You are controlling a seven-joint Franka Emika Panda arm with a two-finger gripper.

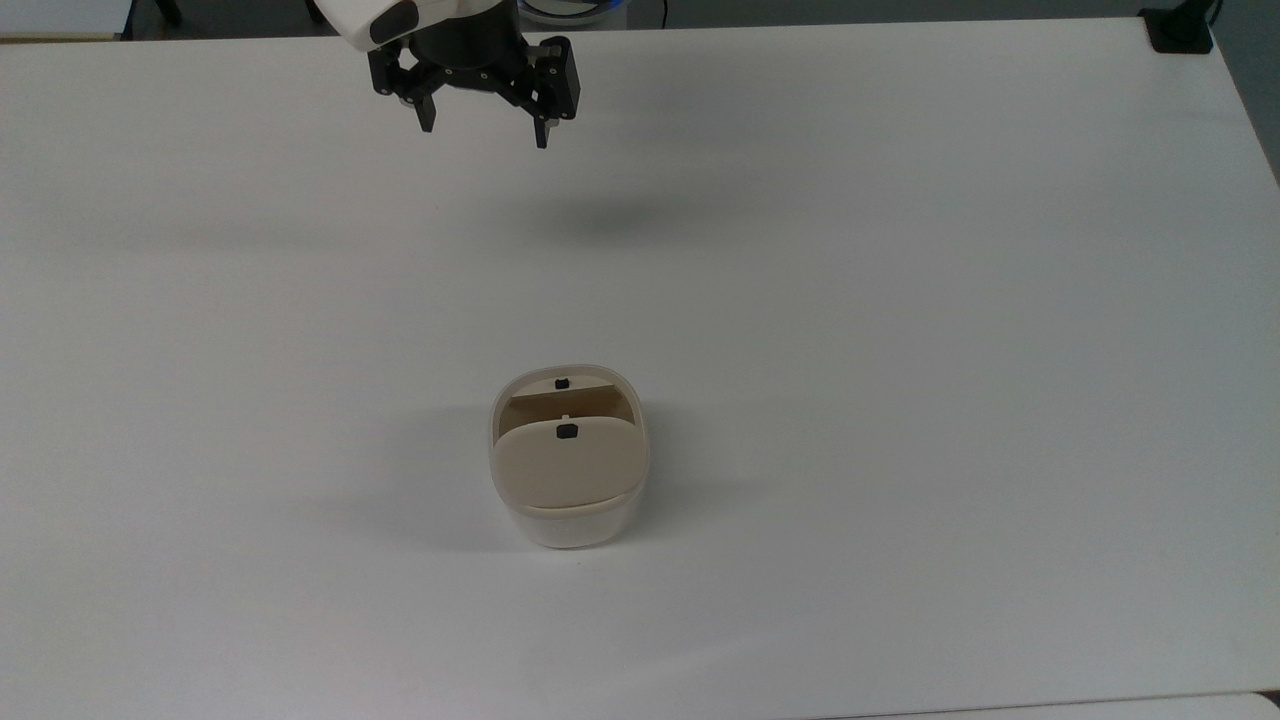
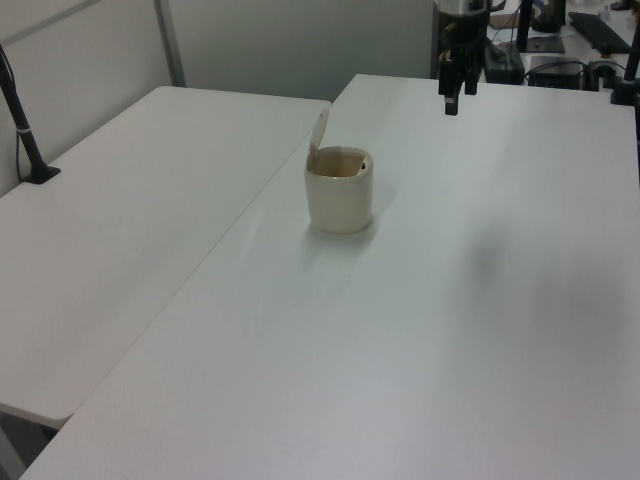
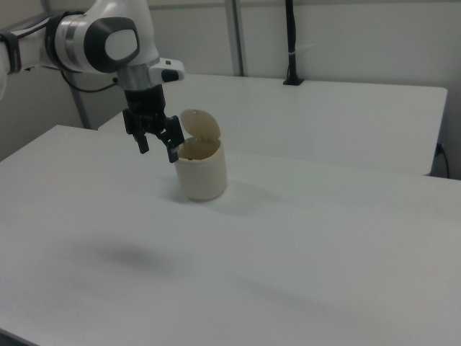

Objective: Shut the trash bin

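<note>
The trash bin point(image 1: 568, 470) is stood mid-table point(image 1: 900, 350) with its lid point(image 1: 565, 465) raised upright on its hinge. The gripper point(image 1: 485, 128) is held well apart from it, above the table's far edge in the top view, fingers spread wide, nothing grasped.

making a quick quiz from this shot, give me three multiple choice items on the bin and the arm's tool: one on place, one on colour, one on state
1. Where is the black two-finger tool relative to the small cream-white plastic trash bin?
A. inside it
B. above the table, apart from it
C. gripping its lid

2. What colour is the small square latch on the flat beige hinged lid?
A. red
B. white
C. black

3. What state is the lid in?
A. raised open
B. shut flat
C. lying on the table

Key: 1 B, bare white table lies between them in the top view; 2 C, it shows dark on beige; 3 A, the lid stands up off the rim in the right view.
</note>
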